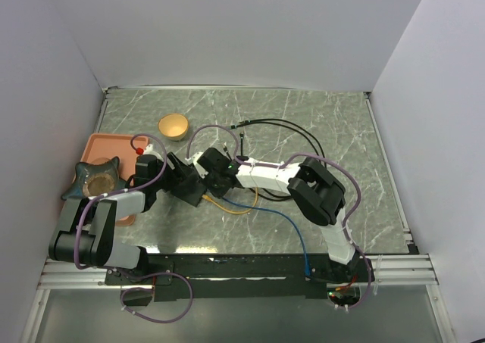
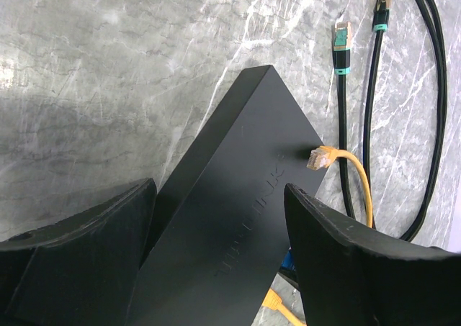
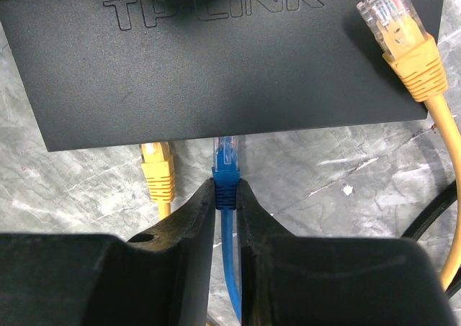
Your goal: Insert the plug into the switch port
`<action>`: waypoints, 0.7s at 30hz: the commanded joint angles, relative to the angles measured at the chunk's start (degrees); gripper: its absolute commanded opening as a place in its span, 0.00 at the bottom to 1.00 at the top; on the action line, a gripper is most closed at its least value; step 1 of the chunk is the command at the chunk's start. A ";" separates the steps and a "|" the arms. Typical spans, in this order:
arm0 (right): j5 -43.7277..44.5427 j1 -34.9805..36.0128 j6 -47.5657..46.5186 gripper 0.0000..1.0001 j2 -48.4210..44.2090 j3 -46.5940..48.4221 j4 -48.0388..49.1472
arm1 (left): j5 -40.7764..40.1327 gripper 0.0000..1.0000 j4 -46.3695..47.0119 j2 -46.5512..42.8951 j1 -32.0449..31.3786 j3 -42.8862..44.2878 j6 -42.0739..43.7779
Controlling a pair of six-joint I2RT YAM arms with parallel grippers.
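The switch (image 3: 216,60) is a flat matte-black box marked TP-LINK. It also shows in the left wrist view (image 2: 230,218) and in the top view (image 1: 192,190). My left gripper (image 2: 220,247) is closed on its two long sides and holds it tilted. My right gripper (image 3: 227,196) is shut on the blue plug (image 3: 227,169). The plug's clear tip meets the switch's near edge, and the sockets there are hidden. In the top view the right gripper (image 1: 216,173) sits just right of the left gripper (image 1: 179,178).
One yellow plug (image 3: 158,171) lies left of the blue one, and another (image 3: 403,38) rests on the switch's corner. Black cables with teal-banded plugs (image 2: 342,45) lie beyond. An orange tray (image 1: 102,150), a star-shaped dish (image 1: 95,178) and a small bowl (image 1: 173,126) stand at the left.
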 commanded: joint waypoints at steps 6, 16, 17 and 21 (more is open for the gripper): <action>1.31 1.25 0.95 0.00 -3.82 1.00 2.86 | 2.83 0.77 0.66 1.00 -0.23 -0.24 0.06; 2.46 1.51 0.86 0.00 -5.23 1.18 3.21 | 3.35 0.77 0.92 1.01 -0.23 -0.33 0.15; 2.54 1.51 0.95 0.00 -4.80 1.44 3.12 | 3.44 0.77 1.01 1.01 -0.23 -0.33 0.06; 2.11 1.43 0.86 0.00 -3.12 2.41 2.68 | 3.97 0.77 1.36 0.83 -0.32 -0.41 0.24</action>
